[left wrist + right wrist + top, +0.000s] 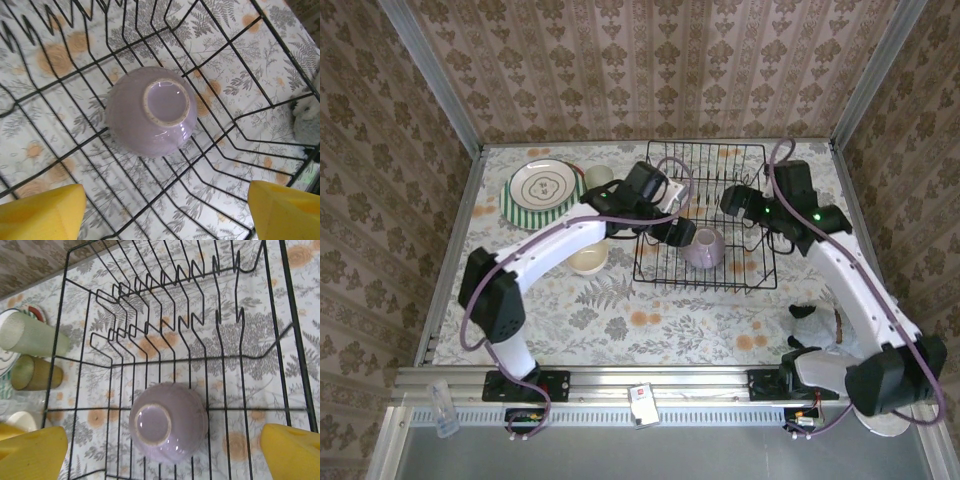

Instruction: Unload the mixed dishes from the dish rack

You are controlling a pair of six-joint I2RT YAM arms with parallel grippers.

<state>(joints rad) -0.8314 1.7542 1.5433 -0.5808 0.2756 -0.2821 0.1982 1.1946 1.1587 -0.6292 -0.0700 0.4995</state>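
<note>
a cream cup (588, 260) sits on the floral worktop (620, 320), just left of the dish rack (705, 283). in the rack's near part a lavender bowl (705, 247) lies upside down. the left tool (165, 200) and right tool (162, 440) hang over it, jaws wide open, holding nothing. far left are stacked plates (540, 190) and a pale-green cup (598, 177).

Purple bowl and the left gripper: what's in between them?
In the left wrist view, only dish rack wires cross between the left gripper and the purple bowl.

Glossy glazed lavender bowl (127, 122), its foot ring (146, 104) matt, in black wire rack (705, 170).
</note>
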